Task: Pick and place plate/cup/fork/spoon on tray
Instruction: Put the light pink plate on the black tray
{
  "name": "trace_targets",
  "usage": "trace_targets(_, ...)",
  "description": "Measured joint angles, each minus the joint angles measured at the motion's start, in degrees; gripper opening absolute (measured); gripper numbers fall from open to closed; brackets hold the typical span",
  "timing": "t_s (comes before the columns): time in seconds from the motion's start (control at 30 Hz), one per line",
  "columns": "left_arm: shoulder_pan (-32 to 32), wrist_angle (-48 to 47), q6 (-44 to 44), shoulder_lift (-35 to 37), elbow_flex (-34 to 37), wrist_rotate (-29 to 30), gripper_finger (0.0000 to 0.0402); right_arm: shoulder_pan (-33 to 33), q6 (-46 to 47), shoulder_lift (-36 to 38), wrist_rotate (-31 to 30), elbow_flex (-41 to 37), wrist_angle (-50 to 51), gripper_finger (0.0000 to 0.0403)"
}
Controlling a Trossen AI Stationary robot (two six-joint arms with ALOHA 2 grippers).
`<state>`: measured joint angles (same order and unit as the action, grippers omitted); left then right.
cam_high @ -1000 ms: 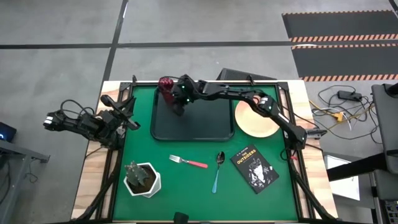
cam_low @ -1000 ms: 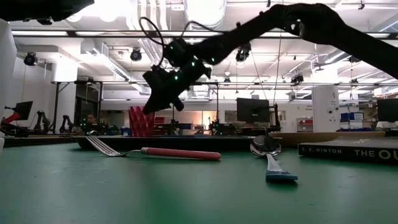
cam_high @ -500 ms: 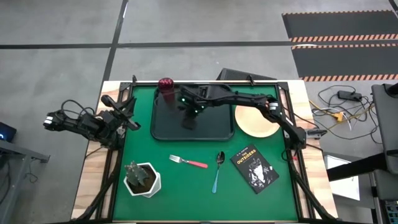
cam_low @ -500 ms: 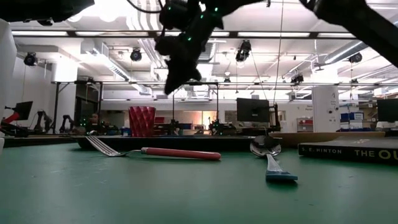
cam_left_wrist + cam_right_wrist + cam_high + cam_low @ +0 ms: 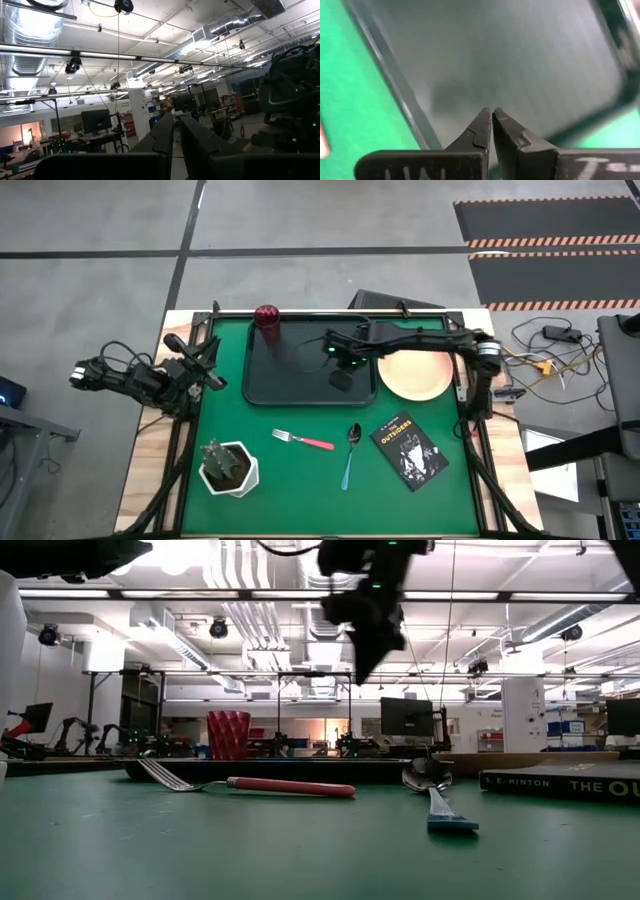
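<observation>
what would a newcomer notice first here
The right arm's tool hangs shut and empty over the black tray, on whose far-left corner the dark red cup already stands. The peach plate lies right of the tray, while the fork and spoon lie on the green mat nearer the front.

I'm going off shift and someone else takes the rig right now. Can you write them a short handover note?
Right gripper: shut, empty, above the tray near its right end.
Left gripper: shut, parked above the table's left side.
Done: the cup stands upright in the tray's far-left corner.
Left: the plate lies right of the tray; the fork and the spoon lie on the green mat in front of it.
</observation>
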<state>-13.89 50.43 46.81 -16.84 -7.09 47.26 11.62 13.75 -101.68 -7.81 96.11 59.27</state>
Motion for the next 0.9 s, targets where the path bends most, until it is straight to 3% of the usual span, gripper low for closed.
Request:
trace_targets(0.23, 0.0, -0.43, -0.11, 0.0, 0.0, 0.12, 0.0015, 3.41, 11.11, 12.81, -0.24, -18.63, -4.51, 0.0008)
trace_targets(0.57, 0.0, -0.41, -0.07, 0.0, 0.0, 0.2, 0.0015, 5.26, 21.29, 23.31, 1.13, -35.66, -4.68, 0.0013)
trace_targets(0.7, 0.0, -0.38, -0.04, 0.0, 0.0, 0.18, 0.0015, 5.29, 24.46, 25.15, 3.76, -39.9, -4.95, 0.0041)
trace_targets(0.9, 0.0, -0.38, -0.02, 0.0, 0.0, 0.19, 0.0015, 5.26, 25.9, 25.67, 5.75, -43.68, -6.12, 0.0117)
